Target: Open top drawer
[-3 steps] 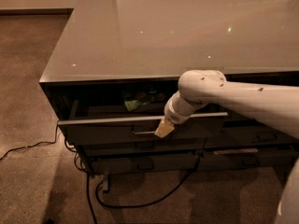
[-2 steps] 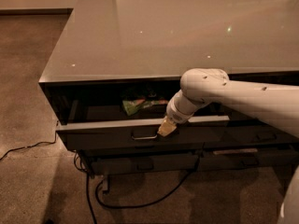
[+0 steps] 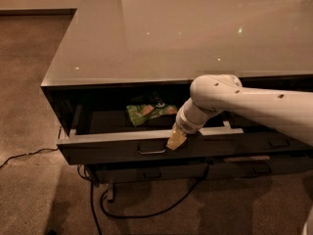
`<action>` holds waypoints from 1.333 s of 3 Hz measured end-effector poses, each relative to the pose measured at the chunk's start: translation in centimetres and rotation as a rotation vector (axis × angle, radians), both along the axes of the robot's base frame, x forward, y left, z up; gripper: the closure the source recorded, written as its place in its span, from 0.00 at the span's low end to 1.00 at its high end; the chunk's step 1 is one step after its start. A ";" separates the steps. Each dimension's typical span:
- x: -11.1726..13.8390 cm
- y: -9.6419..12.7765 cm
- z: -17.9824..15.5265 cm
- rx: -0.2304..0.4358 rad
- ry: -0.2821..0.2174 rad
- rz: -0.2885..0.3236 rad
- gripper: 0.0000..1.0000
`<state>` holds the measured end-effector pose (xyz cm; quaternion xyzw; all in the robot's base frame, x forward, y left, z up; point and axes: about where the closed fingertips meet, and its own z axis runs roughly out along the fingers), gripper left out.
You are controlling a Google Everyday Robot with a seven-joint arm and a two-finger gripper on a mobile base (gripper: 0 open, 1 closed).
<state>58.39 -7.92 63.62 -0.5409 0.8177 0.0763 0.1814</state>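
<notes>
Most of the opening looked done: top drawer (image 3: 107, 154) stood partly out beneath the tabletop (image 3: 195, 33), green packet (image 3: 146, 113) visible inside. Gripper (image 3: 176, 140) sat at the front's upper edge, just right of the pull (image 3: 151, 151); grip state could not be told. Some travel possibly remained.

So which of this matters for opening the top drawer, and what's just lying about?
Job: top drawer, its metal pull, gripper at the drawer's front edge beside the pull.
Lying about: green packet inside the drawer, black cables on the floor.
</notes>
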 end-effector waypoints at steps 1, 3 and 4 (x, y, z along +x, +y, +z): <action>0.0 0.0 0.0 0.000 0.000 0.000 1.00; 0.0 0.0 0.0 0.000 0.000 0.000 0.59; -0.8 0.0 0.5 0.003 -0.009 -0.005 0.36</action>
